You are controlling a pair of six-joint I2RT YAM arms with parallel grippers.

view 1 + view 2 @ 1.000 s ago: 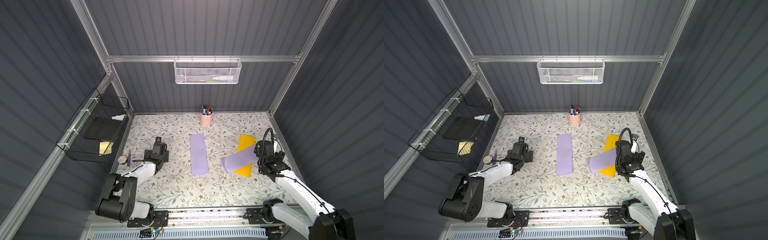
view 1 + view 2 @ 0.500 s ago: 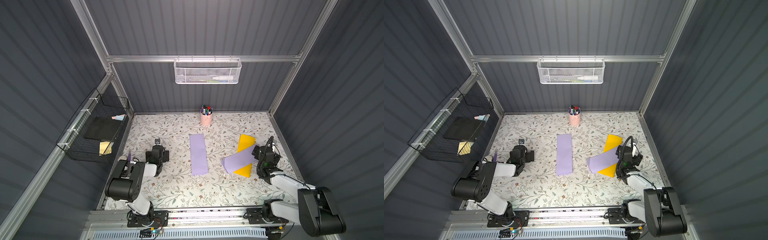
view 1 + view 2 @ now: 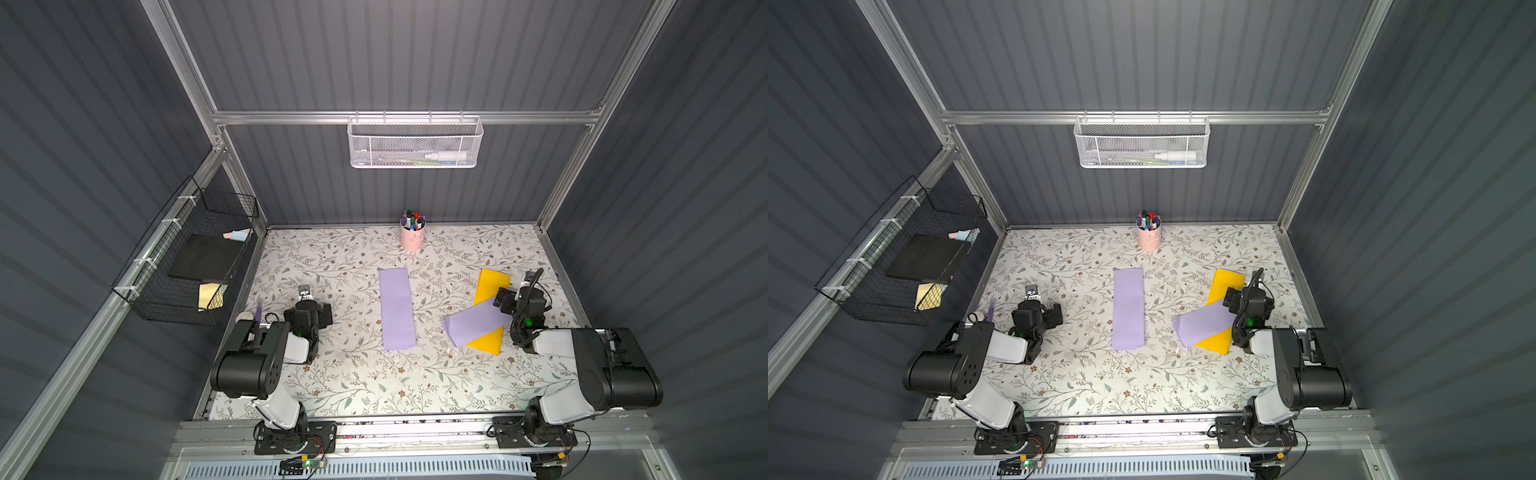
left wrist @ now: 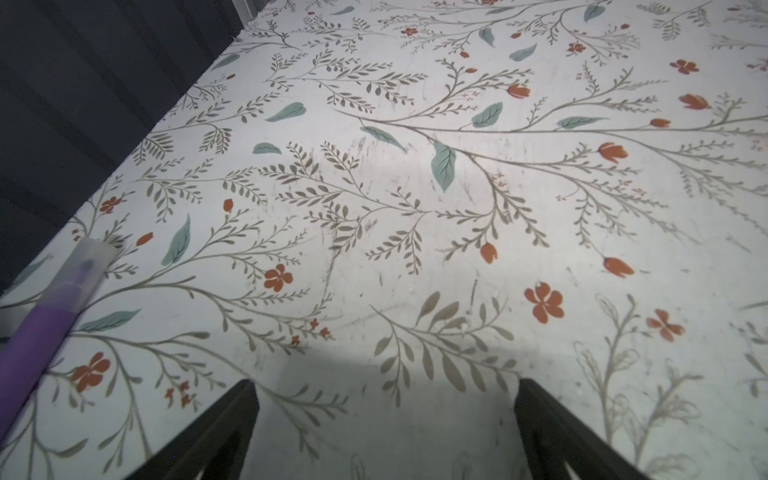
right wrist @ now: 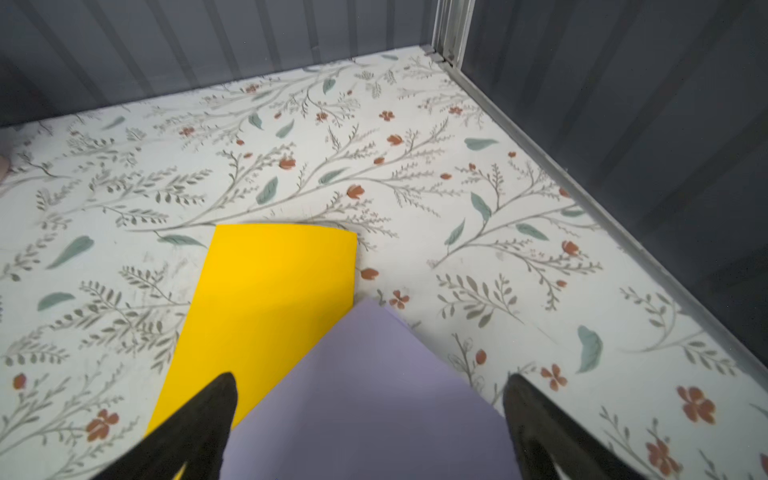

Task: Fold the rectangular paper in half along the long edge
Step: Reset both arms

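A narrow lavender paper [image 3: 397,309] [image 3: 1128,309] lies flat in the middle of the table in both top views. At the right, a second lavender paper [image 3: 478,324] [image 5: 365,395] lies askew across a yellow paper [image 3: 491,280] [image 5: 270,291]. My right gripper [image 3: 517,298] [image 5: 370,411] hangs low over this lavender paper's end, open, its fingers apart on either side with nothing gripped. My left gripper [image 3: 311,309] [image 4: 384,415] is at the left over bare tabletop, open and empty.
A pink cup of markers [image 3: 412,239] stands at the back middle. A purple marker [image 4: 41,324] [image 3: 258,313] lies at the left edge beside my left arm. A white mesh basket [image 3: 415,143] hangs on the back wall and a black wire basket [image 3: 187,266] on the left wall.
Both grippers have come down a little, staying open. The papers have not moved.
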